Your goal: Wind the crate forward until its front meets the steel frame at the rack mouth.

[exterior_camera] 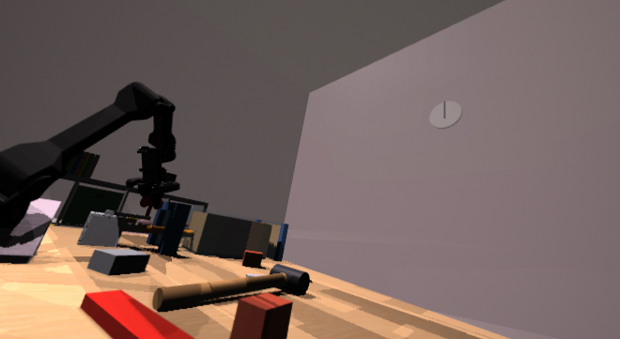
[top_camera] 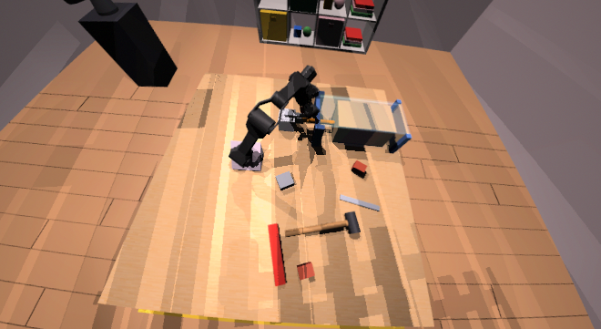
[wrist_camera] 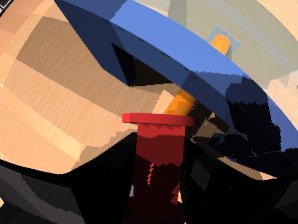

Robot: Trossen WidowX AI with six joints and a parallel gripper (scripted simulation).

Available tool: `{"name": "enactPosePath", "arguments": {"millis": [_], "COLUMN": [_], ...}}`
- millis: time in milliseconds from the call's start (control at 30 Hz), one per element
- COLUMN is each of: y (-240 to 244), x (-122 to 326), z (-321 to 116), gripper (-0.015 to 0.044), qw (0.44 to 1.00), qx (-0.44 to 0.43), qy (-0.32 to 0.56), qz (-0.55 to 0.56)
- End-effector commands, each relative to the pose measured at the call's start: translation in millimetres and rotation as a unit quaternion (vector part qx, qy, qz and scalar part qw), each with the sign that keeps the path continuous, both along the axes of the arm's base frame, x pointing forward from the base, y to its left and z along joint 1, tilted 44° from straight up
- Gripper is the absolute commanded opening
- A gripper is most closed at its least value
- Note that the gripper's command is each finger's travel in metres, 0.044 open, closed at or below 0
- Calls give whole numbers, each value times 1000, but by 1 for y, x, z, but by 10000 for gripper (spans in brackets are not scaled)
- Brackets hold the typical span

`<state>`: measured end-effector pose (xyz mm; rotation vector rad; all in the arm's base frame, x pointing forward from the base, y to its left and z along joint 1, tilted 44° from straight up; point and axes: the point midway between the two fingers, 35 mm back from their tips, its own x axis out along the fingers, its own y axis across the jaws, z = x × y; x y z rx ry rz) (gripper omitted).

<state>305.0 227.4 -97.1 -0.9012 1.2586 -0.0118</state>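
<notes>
My gripper [top_camera: 311, 113] [exterior_camera: 151, 202] [wrist_camera: 156, 140] points down just in front of the blue frame [top_camera: 317, 132] [exterior_camera: 175, 229] [wrist_camera: 150, 31] and is shut on the red spool-shaped knob [exterior_camera: 148, 207] [wrist_camera: 161, 142] of the winch handle. A dark bar [exterior_camera: 131, 215] runs from the top of the grey winch [top_camera: 288, 125] [exterior_camera: 99, 231] toward the knob; the square key's seating is hidden. The orange strap [top_camera: 327, 122] [exterior_camera: 170, 230] [wrist_camera: 180, 103] runs through the frame to the crate [top_camera: 357, 137] [exterior_camera: 223, 236]. The crate looks flat, its front a short gap behind the frame.
Clear panels [top_camera: 401, 119] cover the crate. On the bench are a grey block [top_camera: 285, 180] [exterior_camera: 119, 261], a small red block [top_camera: 359, 168] [exterior_camera: 253, 258], a grey bar [top_camera: 360, 202], a mallet [top_camera: 319, 229] [exterior_camera: 221, 287], a red bar [top_camera: 277, 256] and another red block [top_camera: 306, 271] [exterior_camera: 263, 315].
</notes>
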Motion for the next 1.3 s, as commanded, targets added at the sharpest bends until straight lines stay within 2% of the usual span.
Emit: {"name": "enactPosePath", "arguments": {"millis": [0, 1267], "y": [0, 29], "x": [-1, -7], "z": [-4, -30], "gripper": [0, 0], "qw": [1000, 1000], "qx": [-4, -2], "qy": [2, 2], "qz": [1, 1]}}
